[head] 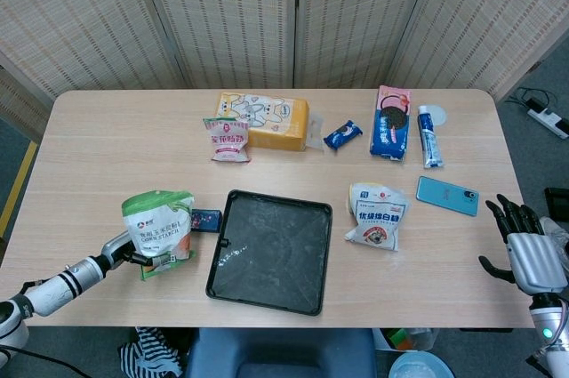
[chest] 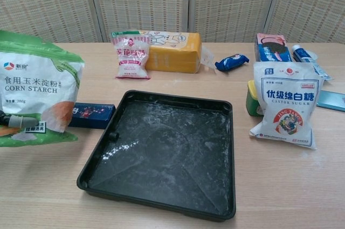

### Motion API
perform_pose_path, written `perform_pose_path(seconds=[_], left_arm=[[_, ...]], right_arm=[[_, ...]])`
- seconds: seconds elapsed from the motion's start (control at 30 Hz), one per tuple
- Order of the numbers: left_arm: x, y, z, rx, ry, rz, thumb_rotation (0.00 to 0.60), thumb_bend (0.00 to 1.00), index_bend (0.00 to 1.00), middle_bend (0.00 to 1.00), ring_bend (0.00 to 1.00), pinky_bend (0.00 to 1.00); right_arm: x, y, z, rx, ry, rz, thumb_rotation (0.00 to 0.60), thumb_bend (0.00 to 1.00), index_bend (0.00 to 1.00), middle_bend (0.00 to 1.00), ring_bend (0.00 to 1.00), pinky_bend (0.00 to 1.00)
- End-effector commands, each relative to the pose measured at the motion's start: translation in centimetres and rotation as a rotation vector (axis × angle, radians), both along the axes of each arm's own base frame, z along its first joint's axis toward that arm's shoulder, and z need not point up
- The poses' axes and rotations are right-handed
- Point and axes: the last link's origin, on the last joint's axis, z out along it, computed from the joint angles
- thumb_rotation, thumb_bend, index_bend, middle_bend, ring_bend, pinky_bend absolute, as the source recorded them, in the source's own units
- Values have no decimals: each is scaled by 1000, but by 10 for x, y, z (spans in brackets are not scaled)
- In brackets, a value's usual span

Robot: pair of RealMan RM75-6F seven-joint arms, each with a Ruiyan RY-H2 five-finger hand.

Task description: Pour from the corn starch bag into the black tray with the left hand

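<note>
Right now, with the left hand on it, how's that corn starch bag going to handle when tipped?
Probably floppy: the corn starch bag is a soft pouch whose sides bulge and crease. Likely fairly light for its size, and the powder inside may shift suddenly toward the mouth. The glossy film looks slippery, so the left hand, gripping low on it beside the black tray, could lose it.

Along the back of the wooden counter (head: 89, 142) sits a yellow box (head: 276, 122), with a small pink packet (head: 228, 139) standing just in front of its left end. To the right lies a little blue wrapped snack (head: 342, 135), then a pink cookie pack (head: 390, 122) and, just beside it, a toothpaste tube (head: 429, 136). Nearer the front, a white castor sugar bag (chest: 285, 104) leans upright, a green-and-yellow tub (chest: 251, 98) tucked behind its left edge. A teal phone (head: 447, 195) lies flat to its right. A small dark blue box (chest: 91, 115) lies flat at left.
</note>
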Motion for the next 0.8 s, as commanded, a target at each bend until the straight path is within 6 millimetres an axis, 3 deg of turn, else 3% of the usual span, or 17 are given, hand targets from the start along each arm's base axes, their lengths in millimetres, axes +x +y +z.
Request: perform_pose_path(seconds=[0.03,0.8], left_arm=[[0,5,-10,16,-54,-5,600,357,848,860,989,1000],[-16,5,-38,27,48,17,600,358,809,861,969,1000]], right_arm=[[0,0,0,0,1,-1,600,279,0,0,0,0],[0,0,0,-2,2,-3,600,280,0,0,0,0]])
